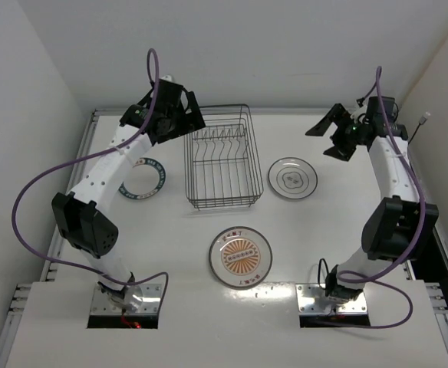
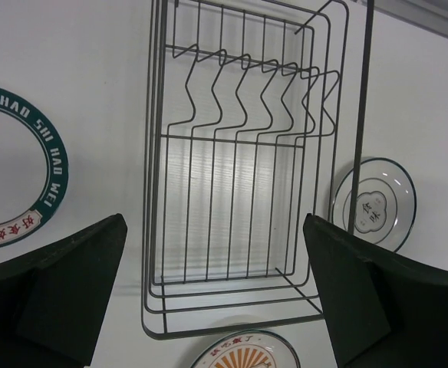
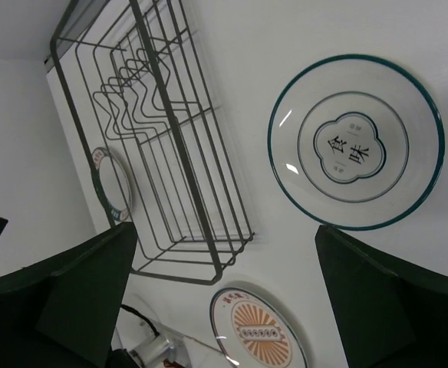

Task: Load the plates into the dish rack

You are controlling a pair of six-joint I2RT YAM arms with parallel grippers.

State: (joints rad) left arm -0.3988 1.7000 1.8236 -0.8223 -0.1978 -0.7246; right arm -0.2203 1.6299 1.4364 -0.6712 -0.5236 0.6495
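The dish rack (image 1: 222,205) is a dark wire basket, rectangular, sitting upright toward the far middle of the table (image 1: 324,230), long side running near to far. A row of bent tines crosses its far half and nothing's loaded in it. All three plates lie flat and face up on the table. The teal-rimmed plate (image 1: 153,181), lettering round its rim, is just left of the rack and only partly showing from above. The thin-line plate (image 1: 292,179), with a clover outline and characters in the centre, is just right of the rack. The sunburst plate (image 1: 240,257) is nearer, just off the rack's near end, not touching.
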